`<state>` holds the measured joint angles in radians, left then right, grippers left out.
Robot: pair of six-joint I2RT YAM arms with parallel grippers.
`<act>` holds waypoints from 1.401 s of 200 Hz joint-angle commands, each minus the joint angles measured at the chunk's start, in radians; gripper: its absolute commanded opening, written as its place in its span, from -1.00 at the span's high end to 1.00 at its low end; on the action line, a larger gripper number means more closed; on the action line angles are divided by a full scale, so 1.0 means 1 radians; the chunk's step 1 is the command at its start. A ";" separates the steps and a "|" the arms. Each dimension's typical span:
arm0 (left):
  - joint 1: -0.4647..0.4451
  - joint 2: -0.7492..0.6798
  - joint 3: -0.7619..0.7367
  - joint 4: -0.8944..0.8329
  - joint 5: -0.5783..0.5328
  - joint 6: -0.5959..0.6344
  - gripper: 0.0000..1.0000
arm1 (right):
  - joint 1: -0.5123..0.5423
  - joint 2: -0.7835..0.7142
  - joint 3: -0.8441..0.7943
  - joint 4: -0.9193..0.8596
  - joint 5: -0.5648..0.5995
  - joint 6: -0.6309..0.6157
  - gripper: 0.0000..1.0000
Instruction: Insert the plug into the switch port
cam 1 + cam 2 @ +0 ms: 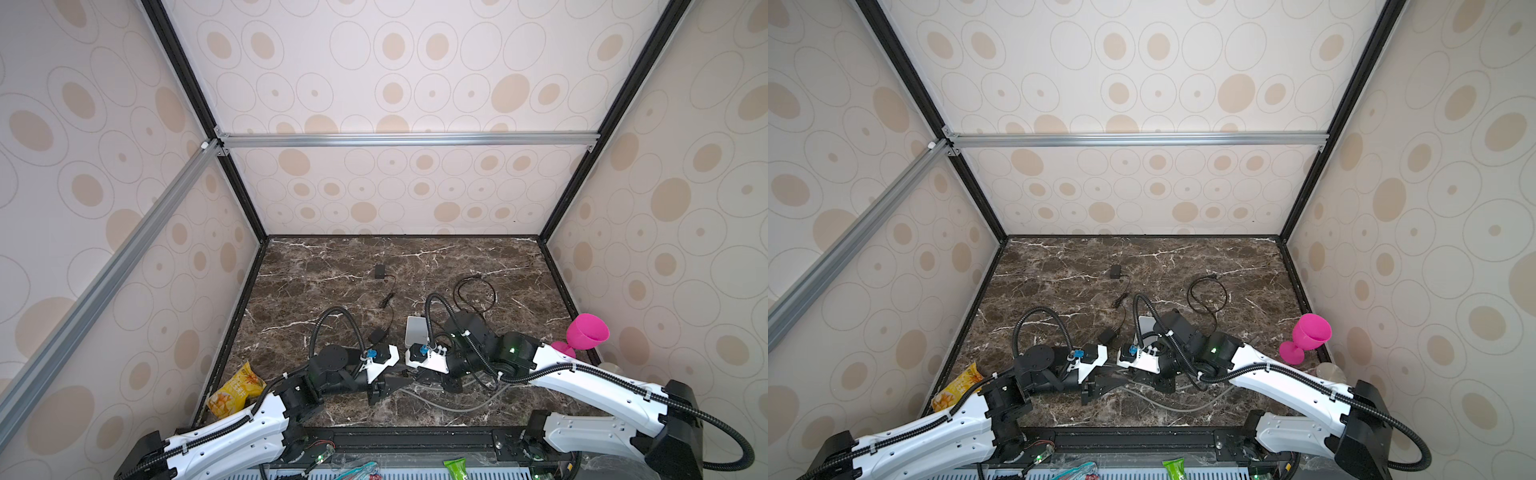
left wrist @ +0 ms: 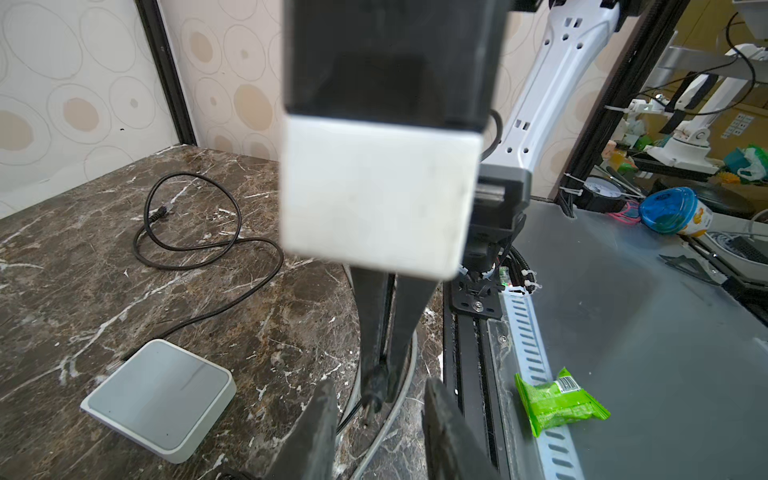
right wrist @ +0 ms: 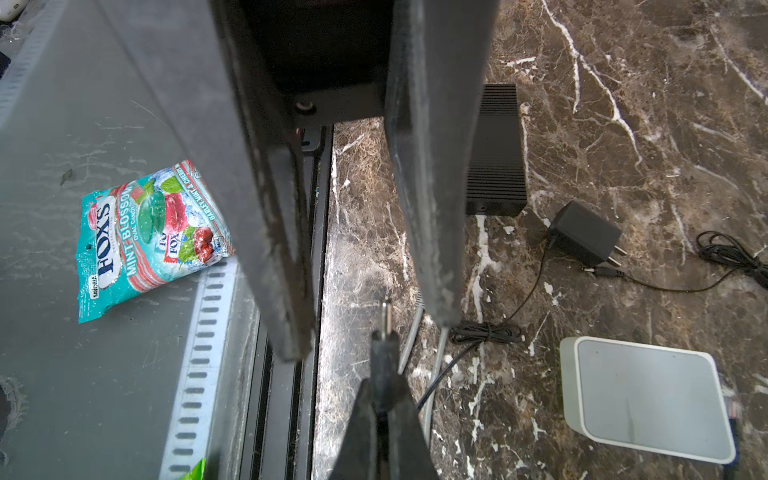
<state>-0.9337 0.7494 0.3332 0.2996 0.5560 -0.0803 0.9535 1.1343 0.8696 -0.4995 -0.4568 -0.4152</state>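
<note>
My right gripper [image 3: 384,386] is shut on the black barrel plug [image 3: 384,353], whose metal tip sticks out beyond the fingertips. My left gripper [image 2: 380,384] faces it well above the table's front part, open. The plug [image 2: 374,390] lies in the gap between the left jaws, touching neither. In both top views the two grippers [image 1: 399,381] [image 1: 419,376] meet tip to tip. The switch [image 1: 417,328] [image 3: 644,395], a flat white box with a grey top, lies just behind them with a black network cable in its far side. Its ports are hidden.
A black ribbed box [image 3: 494,149] and a black power adapter [image 3: 582,237] with thin cable lie by the left gripper. A grey cable [image 2: 399,395] runs under both grippers. A coiled black cable [image 1: 476,293], pink goblet [image 1: 586,330], yellow snack bag [image 1: 237,395] and small black box [image 1: 379,271] surround them.
</note>
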 commanded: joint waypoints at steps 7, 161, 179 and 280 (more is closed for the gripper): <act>0.006 0.005 0.007 0.025 0.022 0.011 0.46 | 0.003 -0.021 -0.005 0.012 -0.020 -0.004 1.00; 0.043 -0.009 0.027 -0.012 0.014 0.020 1.00 | 0.003 -0.124 -0.096 0.141 -0.035 0.179 0.66; 0.044 -0.003 0.029 -0.013 0.016 0.022 1.00 | 0.003 -0.168 -0.154 0.218 -0.063 0.175 0.75; 0.051 0.001 0.022 -0.005 0.027 0.018 1.00 | 0.004 -0.143 -0.153 0.224 -0.070 0.150 0.47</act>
<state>-0.8940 0.7544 0.3332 0.2901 0.5922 -0.0784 0.9535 0.9836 0.6899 -0.2871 -0.4950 -0.2584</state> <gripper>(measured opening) 0.047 0.278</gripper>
